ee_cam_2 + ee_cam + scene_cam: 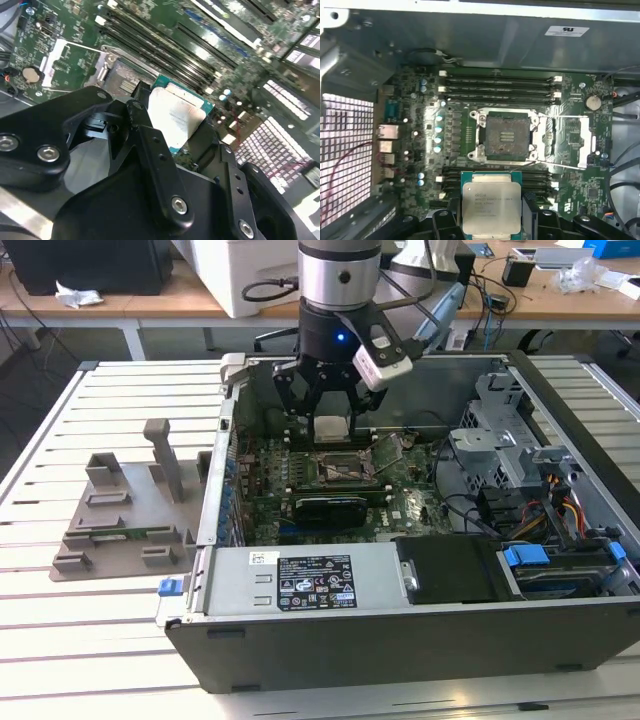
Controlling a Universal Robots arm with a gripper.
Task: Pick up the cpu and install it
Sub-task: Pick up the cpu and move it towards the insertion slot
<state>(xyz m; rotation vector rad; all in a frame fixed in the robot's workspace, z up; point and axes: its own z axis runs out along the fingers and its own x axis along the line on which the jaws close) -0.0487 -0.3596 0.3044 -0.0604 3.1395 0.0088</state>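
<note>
**CPU held in the gripper above the open socket**

At the exterior view's left, a grey fixture plate (pixel 120 525) with upright posts lies on the slatted table (pixel 60 640), just beside the open computer case (pixel 400 650). The case's near wall hides the lower edge of the motherboard (pixel 400 505), and a silver box with a white label (pixel 300 580) covers more of it.

Near the middle, the gripper (pixel 330 420) reaches down into the case. Its black fingers (pixel 295 405) are clenched on the cpu (pixel 331 428), which hangs over the socket (pixel 345 468) and apart from it. The fingers screen the cpu's sides there.

In the first wrist view the cpu (pixel 491 200) shows its silver top and green rim, with the picture's edge cutting off its near end. The socket (pixel 505 136) stands open and bare, its metal cover (pixel 570 135) swung aside. The second wrist view shows the cpu (pixel 175 115) partly behind a finger (pixel 150 150). Its underside is hidden in every view.

At the exterior view's right, a drive cage (pixel 500 420) and bundled cables (pixel 560 510) crowd that end of the case.
</note>
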